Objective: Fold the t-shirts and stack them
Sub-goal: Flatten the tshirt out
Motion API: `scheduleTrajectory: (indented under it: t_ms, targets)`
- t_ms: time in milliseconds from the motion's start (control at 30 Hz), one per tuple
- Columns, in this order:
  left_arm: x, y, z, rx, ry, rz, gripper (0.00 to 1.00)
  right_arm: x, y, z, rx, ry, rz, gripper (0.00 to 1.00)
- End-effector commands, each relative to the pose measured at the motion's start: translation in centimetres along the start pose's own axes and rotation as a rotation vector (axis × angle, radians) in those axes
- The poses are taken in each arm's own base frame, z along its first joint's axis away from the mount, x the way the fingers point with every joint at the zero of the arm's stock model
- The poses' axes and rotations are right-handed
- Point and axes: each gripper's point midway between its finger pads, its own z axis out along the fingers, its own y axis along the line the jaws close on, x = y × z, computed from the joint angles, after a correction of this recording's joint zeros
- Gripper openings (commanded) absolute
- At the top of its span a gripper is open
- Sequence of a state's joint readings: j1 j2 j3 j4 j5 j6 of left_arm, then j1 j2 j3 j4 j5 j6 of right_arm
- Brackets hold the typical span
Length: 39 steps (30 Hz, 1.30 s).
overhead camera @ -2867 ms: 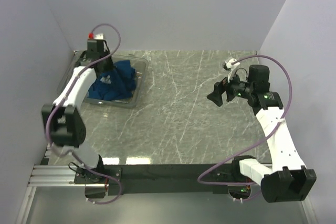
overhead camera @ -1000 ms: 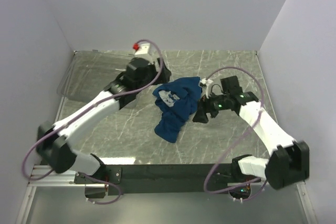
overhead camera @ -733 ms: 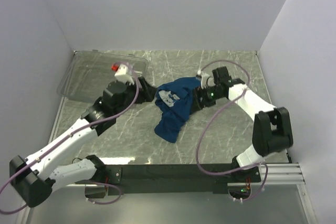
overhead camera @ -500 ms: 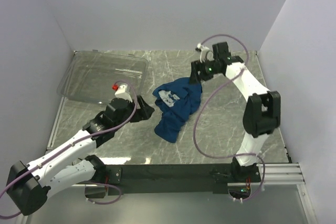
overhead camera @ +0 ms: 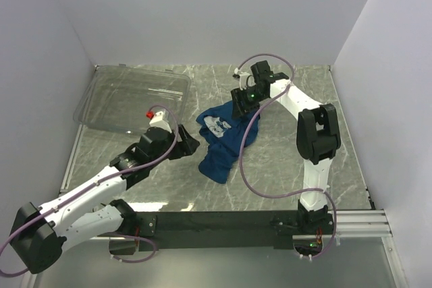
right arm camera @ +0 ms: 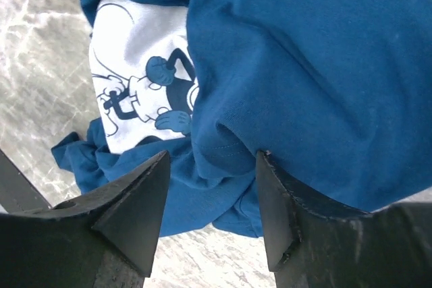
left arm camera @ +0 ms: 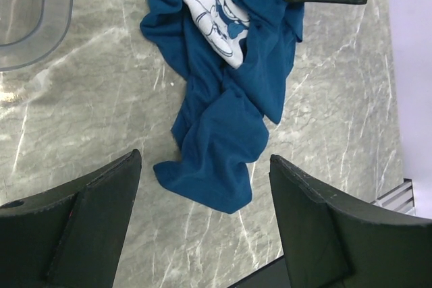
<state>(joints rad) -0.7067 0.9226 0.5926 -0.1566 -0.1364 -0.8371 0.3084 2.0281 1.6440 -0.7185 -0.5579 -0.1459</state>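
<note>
Swung to the t-shirt (overhead camera: 223, 146) edge, right pincer (right arm camera: 210, 158) gapes; left pincer (left arm camera: 204, 158) gapes nearby.

The crumpled t-shirt (overhead camera: 226, 141) fills the middle of the marble table (overhead camera: 277, 153). The left gripper (overhead camera: 187, 141) sits just left of it, fingers spread, with bare marble between them and the cloth's near end. The right gripper (overhead camera: 239, 107) hangs spread over the shirt's far edge; its arm (overhead camera: 297, 102) arches across the far right, and its purple cable (overhead camera: 241, 160) loops past the shirt's right side. The clear plastic bin (overhead camera: 128, 99) blocks the far-left corner. Bare marble lies between bin and shirt, and along the near and right edges.
</note>
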Motion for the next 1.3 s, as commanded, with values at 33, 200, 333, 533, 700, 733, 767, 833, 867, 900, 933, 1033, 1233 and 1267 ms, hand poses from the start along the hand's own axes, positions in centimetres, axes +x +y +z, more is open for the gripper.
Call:
scheduleTrajectory:
  t_ms: [33,200,333,533,700,733,767,833,867,900,933,1033,1233,1267]
  targets:
    - [-1.0,-1.6,0.4,0.049,-0.029,-0.020,0.82,-1.0,-0.4,0.7,0.039,-0.012,0.006,0.60]
    - [-1.1,-2.0,0.9,0.054,-0.022,-0.005,0.82,-1.3,-0.1,1.6,0.045,0.000,0.009,0.54]
    - [-0.9,-2.2,1.5,0.059,-0.014,-0.002,0.82,-1.3,-0.2,2.0,0.038,0.005,0.014,0.45]
    - [-0.9,-2.3,2.2,0.057,-0.010,0.005,0.82,-2.8,0.4,0.4,0.024,-0.039,-0.002,0.00]
    - [-1.5,-3.5,2.8,0.085,-0.010,0.024,0.82,-4.7,1.7,-5.4,-0.013,-0.158,-0.039,0.00]
    - [-1.2,-3.4,3.3,0.077,0.003,0.040,0.82,-4.9,1.1,-6.9,-0.015,-0.182,-0.055,0.00]
    - [-1.6,-3.9,3.5,0.085,0.000,0.048,0.82,-4.9,1.3,-8.1,-0.030,-0.199,-0.066,0.00]
    - [-1.2,-3.9,4.3,0.078,0.026,0.076,0.82,-5.0,2.1,-11.5,-0.081,-0.255,-0.098,0.00]
    - [-2.0,-4.9,4.6,0.105,0.006,0.081,0.82,-4.6,2.3,-12.2,-0.093,-0.259,-0.109,0.00]
    - [-2.1,-5.1,4.9,0.109,0.009,0.089,0.82,-4.2,2.6,-13.5,-0.093,-0.272,-0.114,0.00]
    - [-1.7,-4.8,5.7,0.093,0.028,0.115,0.82,-4.1,2.2,-14.3,-0.078,-0.287,-0.110,0.00]
    - [-2.4,-5.6,7.2,0.086,0.037,0.170,0.81,-3.4,-0.4,-16.9,-0.001,-0.354,-0.034,0.00]
    - [-1.8,-5.8,10.5,0.062,0.110,0.281,0.78,-0.6,-5.7,-19.1,0.087,-0.385,0.103,0.00]
    - [-1.5,-5.9,10.9,0.065,0.125,0.293,0.77,-0.2,-6.1,-19.0,0.093,-0.382,0.118,0.00]
